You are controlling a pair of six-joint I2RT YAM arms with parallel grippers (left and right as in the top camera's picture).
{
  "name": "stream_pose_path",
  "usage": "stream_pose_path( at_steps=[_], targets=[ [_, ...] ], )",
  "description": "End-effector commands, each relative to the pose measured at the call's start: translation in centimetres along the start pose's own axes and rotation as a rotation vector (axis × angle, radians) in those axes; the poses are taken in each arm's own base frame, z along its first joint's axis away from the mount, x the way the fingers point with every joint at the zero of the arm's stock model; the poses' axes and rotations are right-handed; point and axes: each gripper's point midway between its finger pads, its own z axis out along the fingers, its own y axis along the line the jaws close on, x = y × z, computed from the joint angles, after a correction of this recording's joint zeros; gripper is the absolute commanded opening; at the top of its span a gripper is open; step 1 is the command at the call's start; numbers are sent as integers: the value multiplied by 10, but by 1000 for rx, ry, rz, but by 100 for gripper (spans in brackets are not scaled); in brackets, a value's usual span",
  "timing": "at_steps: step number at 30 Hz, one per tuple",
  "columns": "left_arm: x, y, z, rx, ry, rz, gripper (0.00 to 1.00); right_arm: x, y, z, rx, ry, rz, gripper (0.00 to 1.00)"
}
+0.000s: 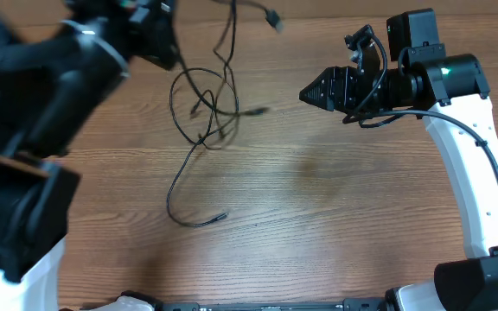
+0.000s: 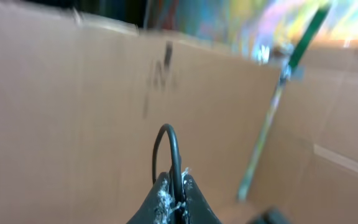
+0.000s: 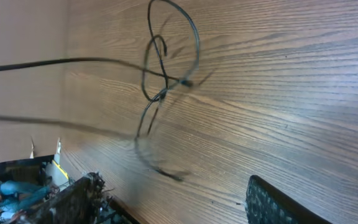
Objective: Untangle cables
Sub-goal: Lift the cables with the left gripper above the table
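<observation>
Gently — with the left gripper [image 2: 174,190] pinched on a loop of the thin black plug-tipped cables [image 1: 203,138], knotted over the far left of the brown wooden table [image 1: 335,216], ease the part-open right gripper [image 1: 308,92] onto one loose strand — not the knot.

Robotics lab test station, wood-grain table [image 1: 335,216], cardboard walls [image 2: 73,93] beside it, white robot arm [image 1: 478,173] mounted at its edge.
</observation>
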Motion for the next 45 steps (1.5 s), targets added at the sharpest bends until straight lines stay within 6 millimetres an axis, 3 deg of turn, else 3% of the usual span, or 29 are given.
stream_pose_path(
  at_steps=[1,5,9,13,18,24,26,28,29,33,35,36,39,43,45],
  targets=[
    [-46,-6,-23,3,-141,-71,4,-2,11,1,-18,-10,-28,72],
    [-77,-9,-34,17,-260,-71,4,-3,0,21,46,1,57,72],
    [-95,-4,-42,11,-330,-118,4,0,-3,46,47,52,79,72],
    [-99,-1,-46,0,-342,-128,4,7,-2,79,47,111,87,72],
    [-71,11,-38,-53,-227,-134,4,3,-10,84,79,101,84,72],
    [-2,30,-24,-117,43,-130,4,-13,-48,60,135,47,172,72],
    [41,34,-19,-106,212,-116,4,-16,-69,46,157,38,209,72],
    [71,39,-15,-111,324,-141,4,-16,-78,40,168,37,221,72],
    [96,46,-12,-129,414,-169,4,-16,-82,37,172,37,222,72],
    [158,56,-4,-126,640,-175,8,-16,-86,34,177,37,228,72],
    [204,54,1,-78,806,-143,16,-16,-87,34,179,38,206,73],
    [238,55,5,-59,924,-135,20,-15,-90,34,197,39,209,73],
    [287,61,10,-58,1084,-132,25,-13,-95,32,230,45,216,73],
    [336,77,20,-87,1215,-138,28,-7,-102,30,269,60,225,73],
    [348,82,25,-83,1239,-134,29,-5,-105,29,293,66,229,73]
  ],
)
